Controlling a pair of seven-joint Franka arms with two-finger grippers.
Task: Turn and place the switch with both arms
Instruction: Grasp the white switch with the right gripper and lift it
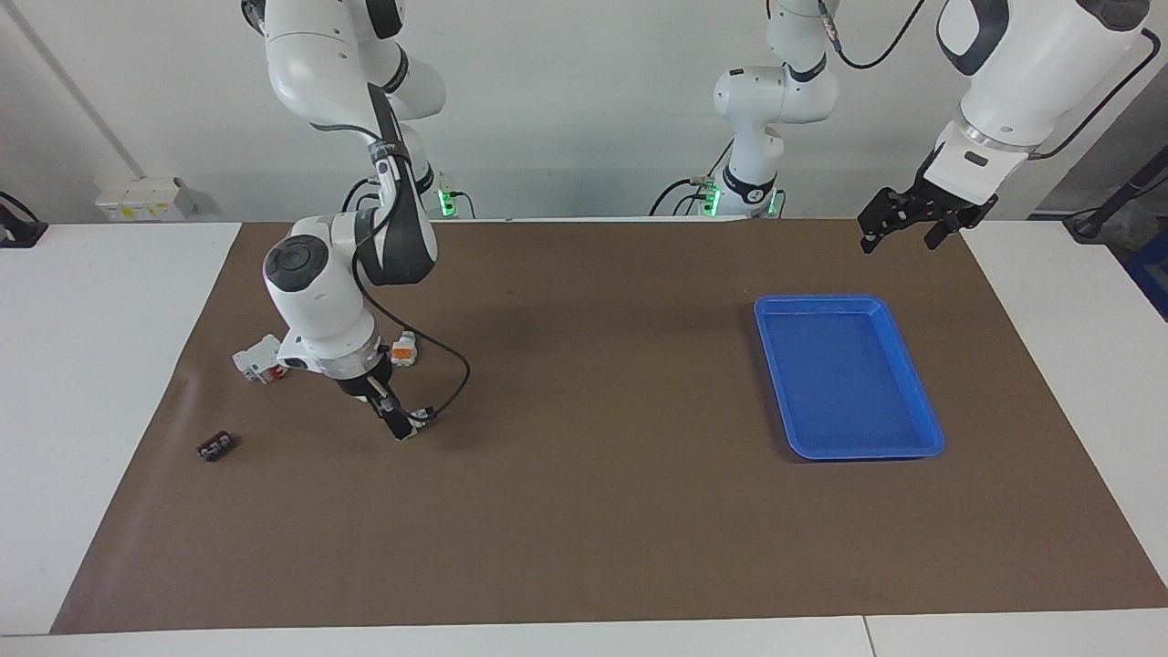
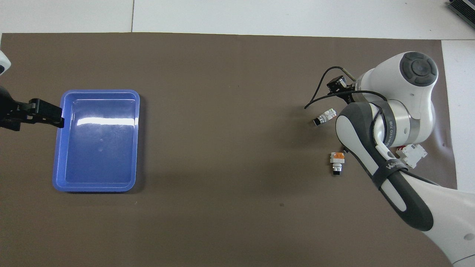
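Facing, the right gripper (image 1: pixel 399 425) is coming down toward the green-patched switch (image 1: pixel 417 418) on the matte brown mat (image 1: pixel 593 511), fingers spread, nothing visibly held; the left gripper (image 1: pixel 899 225) waits open above the mat near the glossy blue tray (image 1: pixel 912 370).

Overhead, this blocky white switch (image 2: pixel 325 117) lies just beside the right gripper (image 2: pixel 339 84); an orange-patched switch (image 2: pixel 337 162) lies nearer the robots. Grey lettering on the arm is unreadable.

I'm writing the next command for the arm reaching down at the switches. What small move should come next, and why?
Probably lower the right claw to the green-patch switch. The claw is open, still above the mat and not yet at that switch, which lies flat and unheld. The left claw waits open above the mat near the tray.
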